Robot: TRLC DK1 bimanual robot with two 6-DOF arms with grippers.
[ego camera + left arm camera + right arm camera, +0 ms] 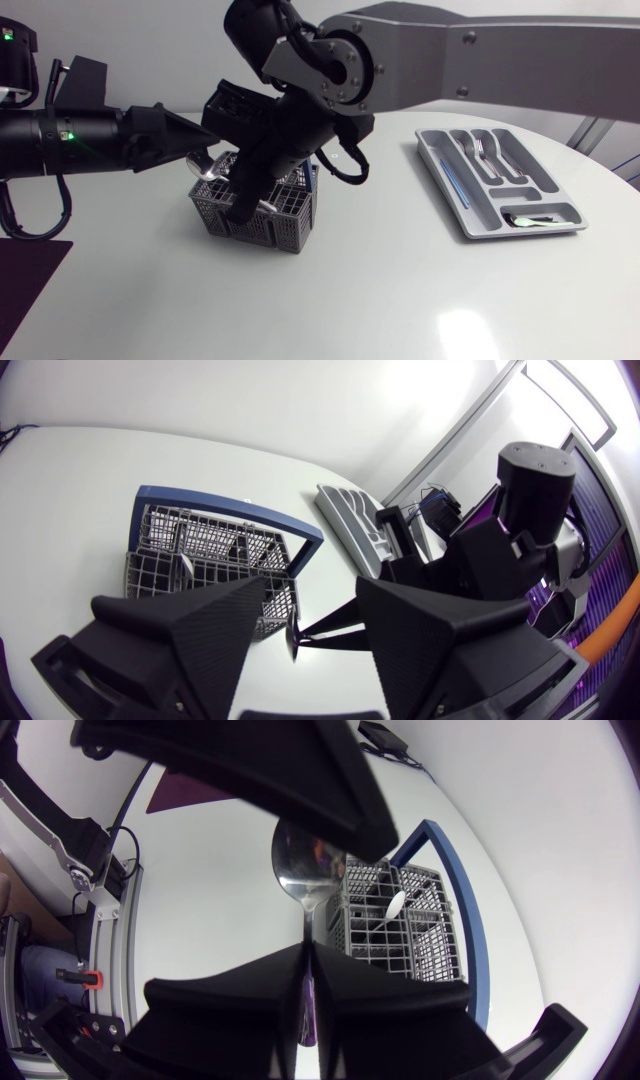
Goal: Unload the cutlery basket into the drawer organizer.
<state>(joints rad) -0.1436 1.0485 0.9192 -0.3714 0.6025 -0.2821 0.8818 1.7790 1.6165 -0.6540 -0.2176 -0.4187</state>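
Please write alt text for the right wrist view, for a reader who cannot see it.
The right tool is shut on a spoon by its handle, bowl pointing ahead. The left tool's finger is close over the bowl; the grey cutlery basket stands beside them.

Silver-grey links, black joints and dark screws marked the right arm (500,60); the matte-black left arm (100,140) carried a green light (68,135) and a looping cable (40,218).
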